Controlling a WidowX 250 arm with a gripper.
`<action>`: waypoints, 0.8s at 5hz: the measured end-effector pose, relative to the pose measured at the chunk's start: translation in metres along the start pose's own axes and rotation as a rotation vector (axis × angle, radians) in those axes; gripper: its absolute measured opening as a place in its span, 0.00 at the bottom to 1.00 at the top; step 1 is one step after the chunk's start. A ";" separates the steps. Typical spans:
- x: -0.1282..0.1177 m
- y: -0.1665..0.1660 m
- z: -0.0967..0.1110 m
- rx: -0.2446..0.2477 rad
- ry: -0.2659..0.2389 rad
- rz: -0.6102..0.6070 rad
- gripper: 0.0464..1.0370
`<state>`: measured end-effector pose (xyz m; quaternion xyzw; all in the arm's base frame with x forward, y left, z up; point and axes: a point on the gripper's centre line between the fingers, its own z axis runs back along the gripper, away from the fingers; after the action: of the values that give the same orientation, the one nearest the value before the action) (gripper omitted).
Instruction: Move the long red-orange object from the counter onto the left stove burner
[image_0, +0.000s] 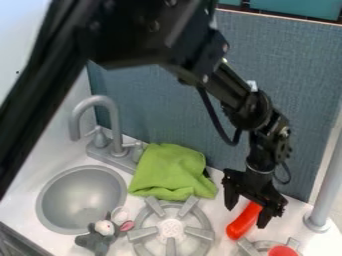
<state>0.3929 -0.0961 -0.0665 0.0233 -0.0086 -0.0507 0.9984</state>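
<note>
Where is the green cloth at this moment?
In the camera view, the green cloth lies near the middle, just right of the grey faucet and directly behind the larger visible stove burner.

A blue-grey fabric panel (147, 100) stands behind a white counter (20, 212), with a smooth white wall (50, 147) on the left. Above the panel's pale top edge, teal bins (297, 7) show. A round grey sink (81, 200) and a curved grey faucet (113, 117) sit at the left; a grey burner (140, 234) lies near the front, another (247, 246) at the lower right. A grey post (329, 185) rises at the right. The light is soft, with a dull sheen in the sink.
</note>
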 end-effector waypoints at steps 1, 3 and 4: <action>0.002 0.000 -0.014 0.009 0.034 0.009 0.97; 0.009 0.002 -0.040 -0.033 0.071 0.043 0.91; 0.009 0.002 -0.041 -0.035 0.071 0.042 0.63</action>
<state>0.4032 -0.0932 -0.1071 0.0074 0.0274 -0.0290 0.9992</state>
